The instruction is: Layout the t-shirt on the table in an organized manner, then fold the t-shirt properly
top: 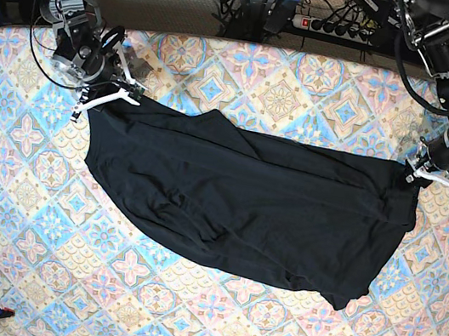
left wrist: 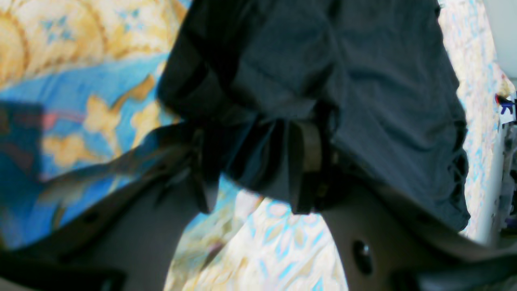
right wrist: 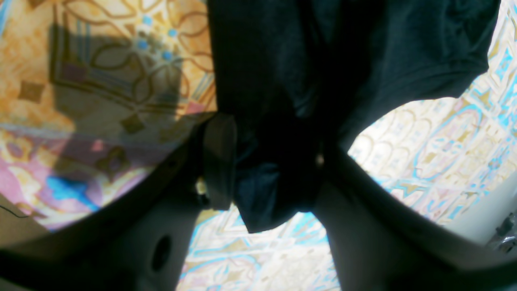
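1. The table [top: 207, 320] filled the base view, covered by a cloth of blue, pink, yellow and cream diamond tiles with floral medallions.
2. The t-shirt [top: 245, 202], plain black, was stretched across the middle of the table as one wide band, creased, with its lower edge sagging toward the near side.
3. The right gripper [top: 108, 99] stood at the shirt's corner toward the base view's left. In the right wrist view its fingers [right wrist: 220, 157] stood either side of a bunched fold of the black fabric [right wrist: 278, 121], a loose flap hanging below them; the gripper was part open.
4. The left gripper [top: 432, 175] stood at the shirt's opposite end, toward the base view's right. The left wrist view showed gathered pleats of the shirt [left wrist: 363, 81] between its fingers [left wrist: 309, 157], with this one also part open.
5. At the table's near left corner lay a power strip [top: 334, 27] with dark cables.
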`<action>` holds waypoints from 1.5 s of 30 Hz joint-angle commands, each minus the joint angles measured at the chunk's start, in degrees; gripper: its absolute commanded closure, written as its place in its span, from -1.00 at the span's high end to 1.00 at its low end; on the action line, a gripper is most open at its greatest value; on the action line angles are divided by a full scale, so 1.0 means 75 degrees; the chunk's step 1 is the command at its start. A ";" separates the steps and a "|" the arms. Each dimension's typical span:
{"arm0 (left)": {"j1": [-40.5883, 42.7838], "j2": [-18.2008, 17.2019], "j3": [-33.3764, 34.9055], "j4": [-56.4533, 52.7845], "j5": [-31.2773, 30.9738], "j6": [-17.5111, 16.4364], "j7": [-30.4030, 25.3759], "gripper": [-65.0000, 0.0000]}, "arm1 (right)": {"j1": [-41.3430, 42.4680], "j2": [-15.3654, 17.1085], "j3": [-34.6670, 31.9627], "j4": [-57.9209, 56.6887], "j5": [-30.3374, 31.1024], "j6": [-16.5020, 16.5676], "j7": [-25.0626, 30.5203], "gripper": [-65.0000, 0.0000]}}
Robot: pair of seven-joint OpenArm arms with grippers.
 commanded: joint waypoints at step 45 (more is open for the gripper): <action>-0.0090 0.1099 -0.0038 -0.0147 0.0871 -0.0039 -0.0992 -1.00 | -0.0717 0.0013 -0.0009 0.0994 -0.0075 -0.0038 -0.0056 -0.29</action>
